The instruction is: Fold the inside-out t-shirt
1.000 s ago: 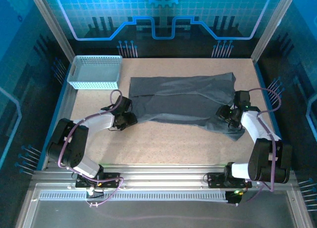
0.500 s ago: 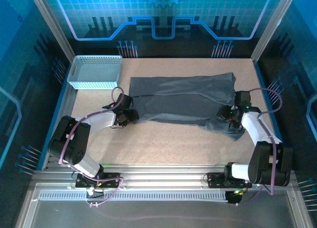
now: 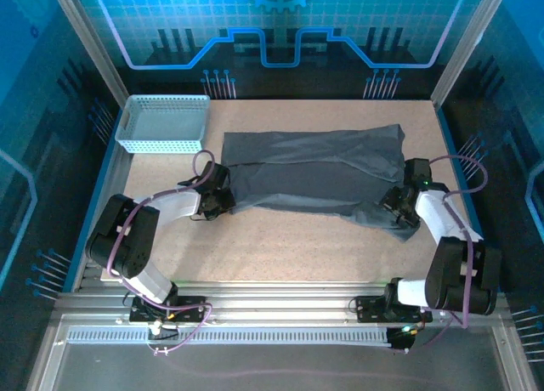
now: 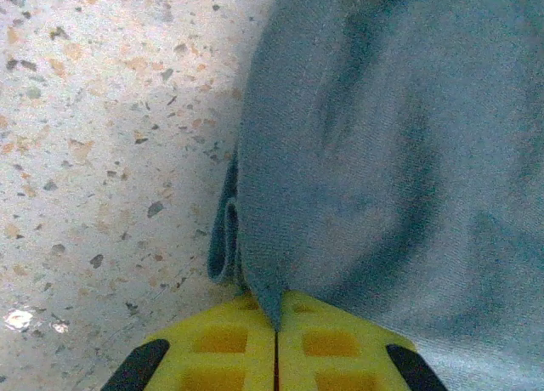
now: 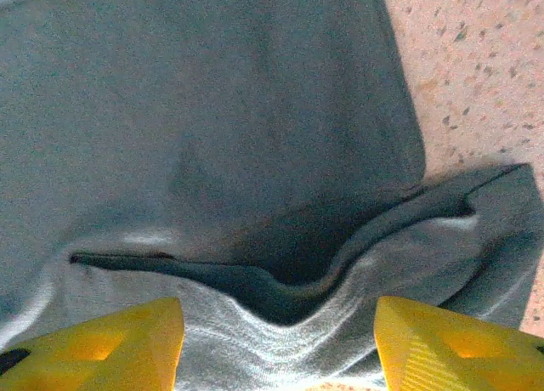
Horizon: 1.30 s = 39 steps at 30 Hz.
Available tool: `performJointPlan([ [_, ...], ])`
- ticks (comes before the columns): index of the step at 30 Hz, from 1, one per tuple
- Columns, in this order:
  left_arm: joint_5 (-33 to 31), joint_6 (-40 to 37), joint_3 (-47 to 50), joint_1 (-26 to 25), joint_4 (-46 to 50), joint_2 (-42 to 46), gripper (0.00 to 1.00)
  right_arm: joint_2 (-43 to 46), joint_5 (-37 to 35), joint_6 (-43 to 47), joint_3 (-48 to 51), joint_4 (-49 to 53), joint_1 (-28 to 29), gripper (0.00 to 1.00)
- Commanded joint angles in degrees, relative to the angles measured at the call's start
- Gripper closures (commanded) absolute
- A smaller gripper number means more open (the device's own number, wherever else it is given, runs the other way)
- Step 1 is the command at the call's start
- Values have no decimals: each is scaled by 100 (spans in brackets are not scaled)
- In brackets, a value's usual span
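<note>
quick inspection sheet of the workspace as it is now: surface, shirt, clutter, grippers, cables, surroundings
surface: speckled table top, no spills seen
job's things: dark grey t-shirt spread across the far half, looks folded lengthwise
clutter: light blue basket at the far left corner, apart from the t-shirt
grippers: left gripper shut on the t-shirt's left edge; right gripper open over its right end
cables: purple cables loop off both arms
surroundings: blue-lit panels on the enclosure walls

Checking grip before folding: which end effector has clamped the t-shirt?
The left end effector: its fingers are pressed together on the t-shirt's edge; the right end effector stands open.
</note>
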State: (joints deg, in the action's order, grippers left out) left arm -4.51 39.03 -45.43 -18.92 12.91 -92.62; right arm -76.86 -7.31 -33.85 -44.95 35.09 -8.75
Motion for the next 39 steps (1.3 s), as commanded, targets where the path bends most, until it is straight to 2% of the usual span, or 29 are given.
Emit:
performJointPlan([
  [1,5,27,-85,-33,-24,-100,95,-182,-20,-102,-54,54,143,39],
  [5,3,9,-66,-32,-6,-52,98,-344,-77,-168,8,-103,177,47],
  [8,-23,0,-63,-26,28,-7,100,-451,-198,-134,-31,-143,237,66],
  [10,-32,-9,-56,-27,55,32,100,-434,-352,-122,-90,-117,339,84],
  [11,-39,-9,-46,-24,62,63,100,-399,-420,-115,-117,-97,409,90],
  [14,-79,9,3,-24,89,226,100,-239,-668,-92,-314,32,710,100],
  [19,-148,-44,100,-24,115,468,100,-270,-989,-56,-921,181,1494,100],
  [23,-188,-52,132,-23,133,548,100,-992,-960,-177,-1357,194,1865,100],
  [25,-183,-58,144,-13,133,584,100,-1364,-886,-171,-1531,183,1931,88],
  [27,-190,-84,131,-8,163,612,100,-1633,-791,-94,-1726,278,1921,70],
  [28,-198,-103,131,-8,183,628,100,-1680,-766,-50,-1789,341,1907,65],
  [31,-257,-148,163,42,225,674,100,-1433,-752,137,-1752,454,1720,52],
  [33,-247,-162,200,113,212,684,100,-1118,-641,270,-1568,430,1428,48],
  [39,-256,-185,277,186,146,690,100,-631,-10,455,-912,164,147,46],
])
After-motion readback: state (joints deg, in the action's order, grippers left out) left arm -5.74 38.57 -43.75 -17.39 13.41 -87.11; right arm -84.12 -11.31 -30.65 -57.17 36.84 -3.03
